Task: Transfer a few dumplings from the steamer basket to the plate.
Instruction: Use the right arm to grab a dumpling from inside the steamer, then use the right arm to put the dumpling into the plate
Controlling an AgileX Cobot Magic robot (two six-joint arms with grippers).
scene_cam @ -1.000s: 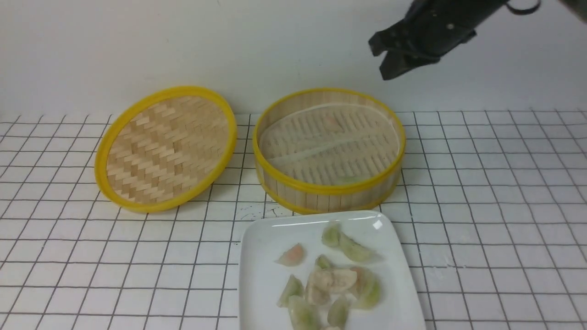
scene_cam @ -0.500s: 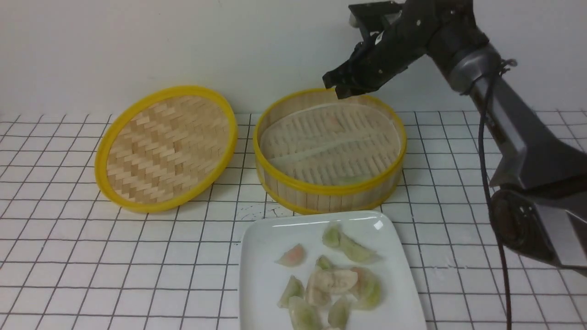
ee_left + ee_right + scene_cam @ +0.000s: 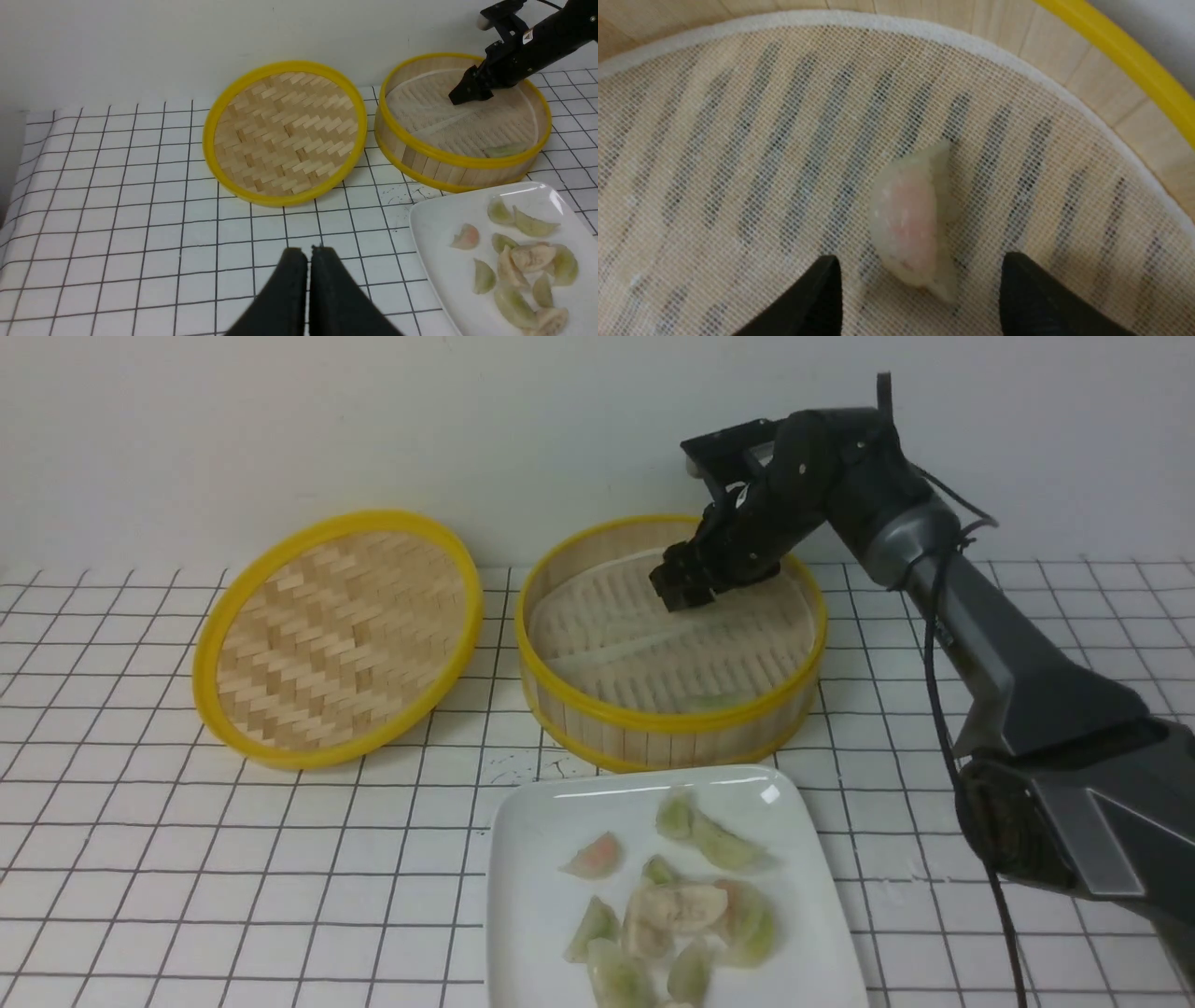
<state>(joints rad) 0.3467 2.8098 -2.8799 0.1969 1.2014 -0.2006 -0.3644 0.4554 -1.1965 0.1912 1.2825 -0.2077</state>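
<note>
The steamer basket (image 3: 597,714) stands at the back centre, at the back right in the left wrist view (image 3: 430,161). My right gripper (image 3: 679,590) is inside it, open, fingertips either side of a pinkish dumpling (image 3: 911,235) lying on the liner (image 3: 738,154), not closed on it. A pale green dumpling (image 3: 714,702) lies by the basket's near wall. The white plate (image 3: 532,831) sits in front of the basket with several dumplings (image 3: 691,905) on it. My left gripper (image 3: 308,252) is shut and empty above the tablecloth, left of the plate (image 3: 434,224).
The woven yellow-rimmed lid (image 3: 338,635) lies tilted left of the basket, also in the left wrist view (image 3: 282,133). A white grid-pattern cloth (image 3: 187,859) covers the table. A pale wall runs behind.
My right gripper has come down from high at the back right into the basket, leftward and lower, over the pinkish dumpling. Plate, lid and basket have not moved.
</note>
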